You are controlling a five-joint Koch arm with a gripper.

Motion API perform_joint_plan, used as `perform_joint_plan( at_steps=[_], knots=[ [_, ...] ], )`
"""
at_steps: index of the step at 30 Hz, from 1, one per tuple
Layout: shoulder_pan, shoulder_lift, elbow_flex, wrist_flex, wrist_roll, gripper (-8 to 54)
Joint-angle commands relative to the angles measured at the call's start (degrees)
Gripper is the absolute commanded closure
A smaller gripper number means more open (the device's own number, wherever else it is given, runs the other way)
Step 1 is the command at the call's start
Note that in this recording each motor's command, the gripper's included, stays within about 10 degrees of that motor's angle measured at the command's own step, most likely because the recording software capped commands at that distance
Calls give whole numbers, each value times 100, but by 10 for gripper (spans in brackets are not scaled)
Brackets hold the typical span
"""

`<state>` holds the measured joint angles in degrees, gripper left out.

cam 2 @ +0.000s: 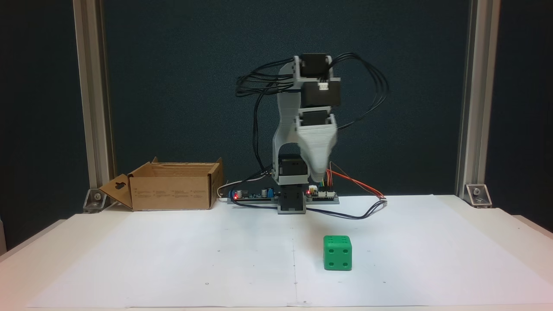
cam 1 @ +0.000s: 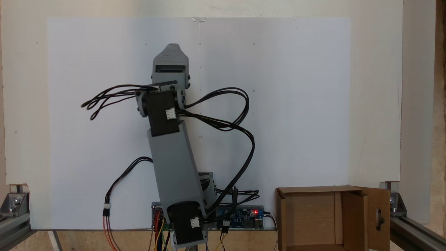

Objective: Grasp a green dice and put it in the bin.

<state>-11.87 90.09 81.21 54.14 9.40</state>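
The white table [cam 2: 129, 259] carries the arm, whose blurred claw [cam 2: 319, 175] hangs above the paper, its opening impossible to tell; the bin [cam 2: 173, 190], its small printed lines unreadable, sits well apart from the green dice [cam 2: 337, 253], four pips facing front

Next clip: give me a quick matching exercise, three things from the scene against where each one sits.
Things:
1. green dice
2. bin
3. end effector

Places:
A. raised above the white sheet, in front of the arm's base
B. on the white sheet, nearest the front camera
C. by the frame post, open top, flap folded out

Pairs: 1-B, 2-C, 3-A
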Motion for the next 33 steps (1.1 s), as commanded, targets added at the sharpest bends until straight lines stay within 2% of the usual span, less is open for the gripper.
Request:
perform_joint_plan(
  at_steps=[1, 9, 33],
  knots=[
    [-255, 35, -369, -62, 475, 15],
    [-545, -264, -369, -598, 1406, 29],
    [-220, -668, -369, -272, 1433, 29]
  ],
)
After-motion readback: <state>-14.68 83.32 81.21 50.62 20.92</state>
